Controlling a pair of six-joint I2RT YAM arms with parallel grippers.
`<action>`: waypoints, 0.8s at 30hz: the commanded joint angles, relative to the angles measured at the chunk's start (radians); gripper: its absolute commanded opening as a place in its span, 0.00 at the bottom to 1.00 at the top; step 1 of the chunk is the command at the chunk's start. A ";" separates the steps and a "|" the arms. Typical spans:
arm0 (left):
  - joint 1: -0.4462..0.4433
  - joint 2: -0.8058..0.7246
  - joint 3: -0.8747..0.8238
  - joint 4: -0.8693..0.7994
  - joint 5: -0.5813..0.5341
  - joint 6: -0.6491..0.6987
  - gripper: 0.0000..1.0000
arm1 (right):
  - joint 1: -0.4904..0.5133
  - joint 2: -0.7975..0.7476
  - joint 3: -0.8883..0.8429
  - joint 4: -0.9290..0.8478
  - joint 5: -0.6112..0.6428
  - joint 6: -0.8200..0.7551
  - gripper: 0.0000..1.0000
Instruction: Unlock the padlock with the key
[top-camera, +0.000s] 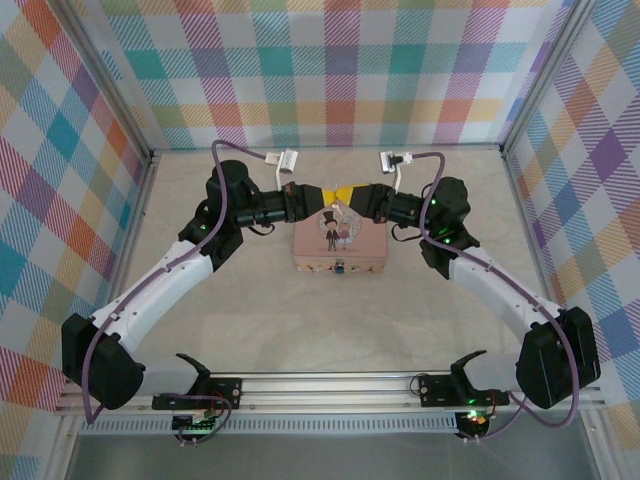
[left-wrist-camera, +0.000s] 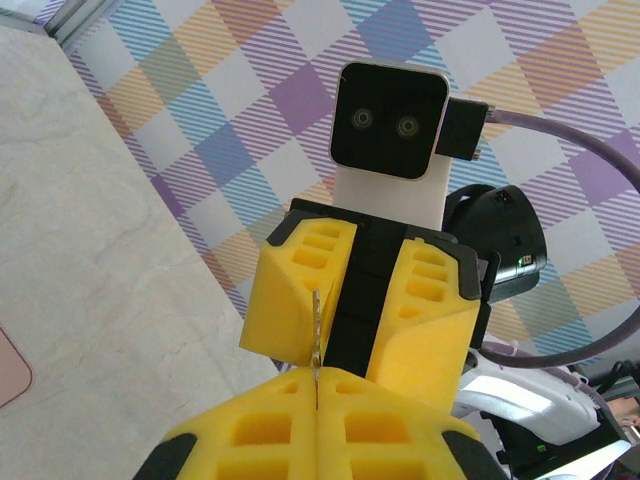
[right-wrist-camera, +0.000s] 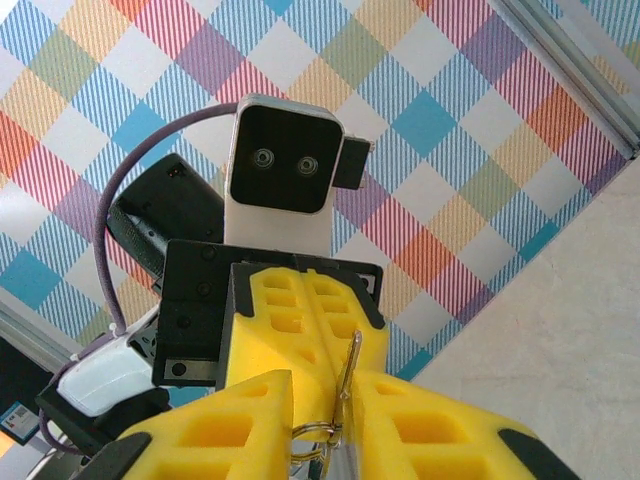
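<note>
On counter (top-camera: 270, 310), centre of top view: pink tin (top-camera: 310, 250). At tin's near edge, small blue padlock (top-camera: 341, 266), hanging on clasp. Beyond, over tin's far edge, both arms nose to nose. Left end effector (left-wrist-camera: 316, 385) clenched on key (right-wrist-camera: 349, 375), blade edge-on between its pads in left wrist view. Right end effector (right-wrist-camera: 330, 400) released, fingers parted either side of key's ring end. Farthest back, plaid wall (top-camera: 330, 70).

light: bright, even, probably overhead | shadows: soft, faint | wrist views: closest foreground slightly blurred
</note>
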 joint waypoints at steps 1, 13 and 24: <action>-0.009 -0.030 -0.010 0.048 -0.005 -0.005 0.00 | 0.006 0.004 -0.003 0.042 0.004 0.008 0.24; -0.009 -0.049 -0.024 0.065 -0.008 -0.011 0.00 | 0.000 -0.013 -0.041 0.071 0.063 0.031 0.24; -0.009 -0.040 -0.021 0.073 -0.021 -0.009 0.00 | 0.009 0.019 -0.031 0.133 0.009 0.080 0.20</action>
